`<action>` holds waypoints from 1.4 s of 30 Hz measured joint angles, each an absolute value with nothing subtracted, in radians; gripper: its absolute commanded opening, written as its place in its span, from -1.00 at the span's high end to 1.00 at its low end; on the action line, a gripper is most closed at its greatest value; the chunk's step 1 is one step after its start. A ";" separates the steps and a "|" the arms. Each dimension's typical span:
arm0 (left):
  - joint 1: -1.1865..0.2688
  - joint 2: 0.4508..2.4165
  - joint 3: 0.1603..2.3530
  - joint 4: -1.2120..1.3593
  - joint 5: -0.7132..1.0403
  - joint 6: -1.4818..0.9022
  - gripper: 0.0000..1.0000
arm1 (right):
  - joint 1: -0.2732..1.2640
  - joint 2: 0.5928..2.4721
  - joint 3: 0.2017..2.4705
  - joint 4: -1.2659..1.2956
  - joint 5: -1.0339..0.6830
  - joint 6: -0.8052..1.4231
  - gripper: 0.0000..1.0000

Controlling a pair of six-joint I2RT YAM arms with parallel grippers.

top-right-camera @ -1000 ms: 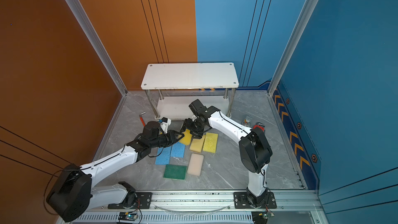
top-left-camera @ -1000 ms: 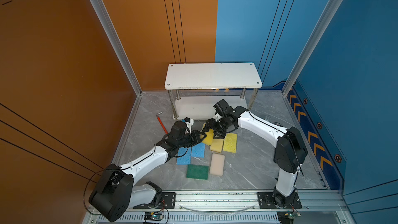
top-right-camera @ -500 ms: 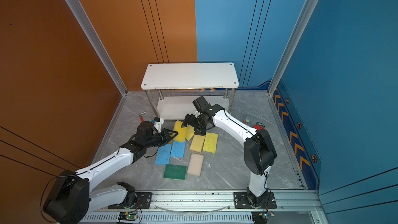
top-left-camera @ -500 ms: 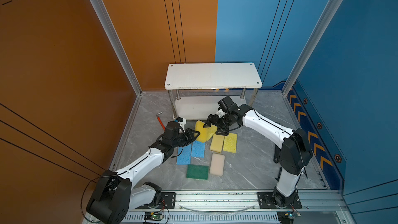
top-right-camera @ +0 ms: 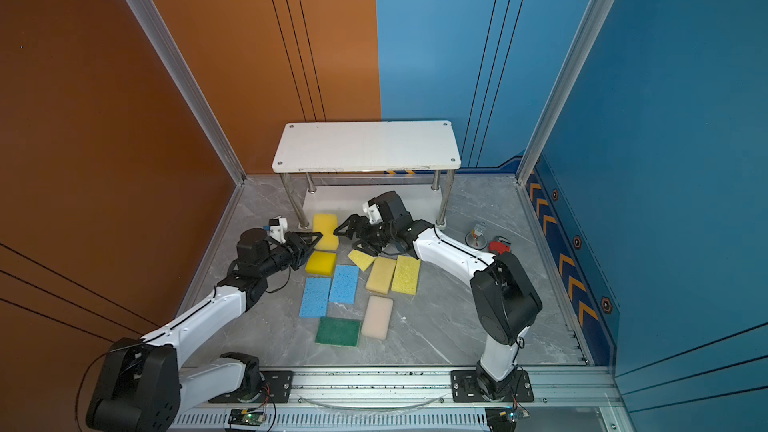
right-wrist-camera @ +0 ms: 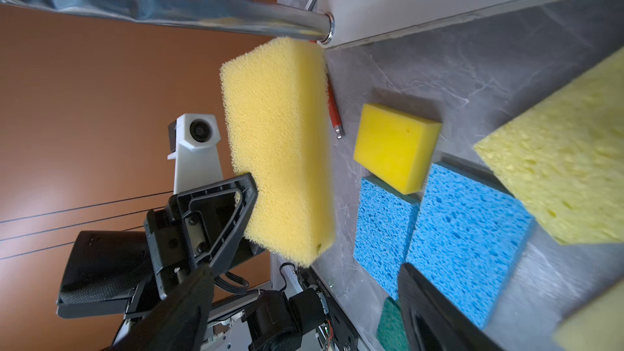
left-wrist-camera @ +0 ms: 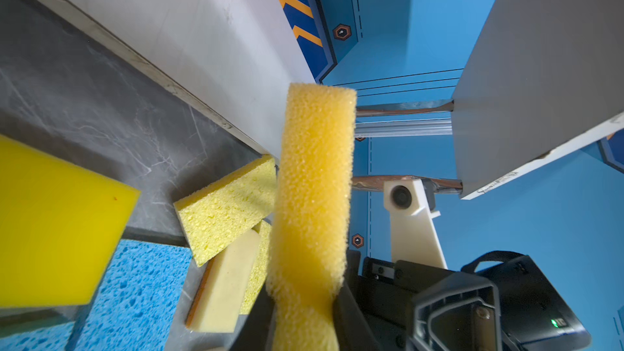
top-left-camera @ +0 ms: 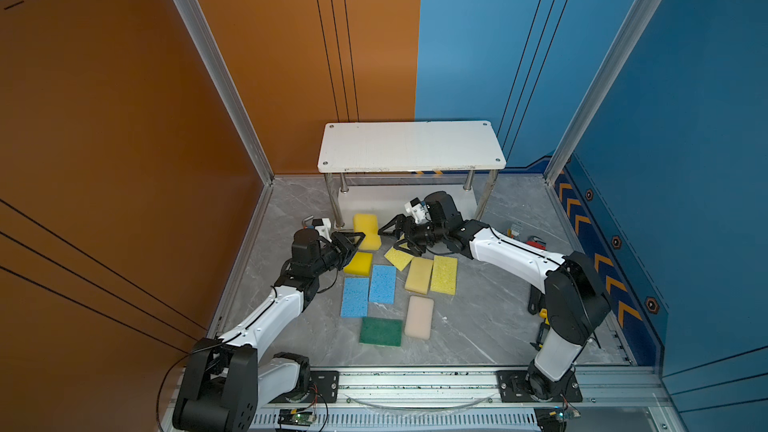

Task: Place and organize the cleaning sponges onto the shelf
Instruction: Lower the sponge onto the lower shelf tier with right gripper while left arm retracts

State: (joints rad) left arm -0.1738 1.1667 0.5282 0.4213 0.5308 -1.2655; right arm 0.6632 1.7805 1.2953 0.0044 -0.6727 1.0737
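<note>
Carrying it off toward 10 o'clock since a second ago, my left gripper [top-left-camera: 356, 243] pinches the sponge [top-left-camera: 366, 227] narrow at its waist, long axis 12 to 6 o'clock, at the 7 o'clock corner of the shelf [top-left-camera: 409, 147]. My right gripper [top-left-camera: 394, 239], wide and empty, has drawn off at 3 o'clock. Only my right wrist view shows the red handle of the hex key [right-wrist-camera: 332, 102].

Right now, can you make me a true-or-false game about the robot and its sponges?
1. The left gripper has its jaws shut on a yellow foam sponge. True.
2. Sponges lie on the shelf's top board. False: no sponge lies on it.
3. The right gripper has its jaws open. True.
4. The green sponge lies on top of the blue sponges. False: it lies flat on the floor, beside the cream-pink sponge.
</note>
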 measured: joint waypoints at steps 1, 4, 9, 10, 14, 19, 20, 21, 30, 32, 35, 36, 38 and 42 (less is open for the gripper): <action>-0.174 1.166 0.522 0.442 0.535 -1.288 0.52 | 0.669 1.797 1.295 0.044 -0.680 1.091 -0.67; -0.170 1.164 0.496 0.509 0.537 -1.351 0.52 | 0.680 1.836 1.295 0.133 -0.686 1.132 -0.62; -0.168 1.164 0.470 0.566 0.537 -1.414 0.52 | 0.689 1.855 1.296 0.208 -0.686 1.172 -0.40; -0.168 1.164 0.470 0.576 0.537 -1.423 0.52 | 0.690 1.855 1.296 0.221 -0.686 1.179 -0.32; -0.168 1.164 0.468 0.601 0.537 -1.443 0.52 | 0.690 1.861 1.297 0.274 -0.687 1.213 -0.11; -0.168 1.164 0.452 0.641 0.536 -1.468 0.53 | 0.707 1.884 1.297 0.325 -0.690 1.240 -0.04; -0.168 1.164 0.452 0.641 0.536 -1.470 0.52 | 0.712 1.887 1.297 0.327 -0.690 1.242 0.02; -0.168 1.164 0.451 0.643 0.536 -1.473 0.53 | 0.718 1.889 1.297 0.327 -0.690 1.246 0.09; -0.162 1.174 0.441 0.685 0.536 -1.491 0.51 | 0.727 1.891 1.297 0.338 -0.690 1.259 0.25; -0.162 1.174 0.439 0.689 0.536 -1.493 0.34 | 0.727 1.891 1.296 0.344 -0.690 1.259 0.25; -0.158 1.174 0.439 0.693 0.537 -1.497 -0.21 | 0.723 1.891 1.296 0.350 -0.689 1.262 0.27; -0.156 1.174 0.438 0.693 0.537 -1.496 -0.38 | 0.722 1.891 1.295 0.352 -0.689 1.262 0.27; -0.150 1.174 0.434 0.697 0.537 -1.500 -0.63 | 0.717 1.891 1.291 0.351 -0.687 1.262 0.27; -0.142 1.171 0.403 0.706 0.537 -1.504 -0.96 | 0.682 1.890 1.283 0.322 -0.677 1.245 0.26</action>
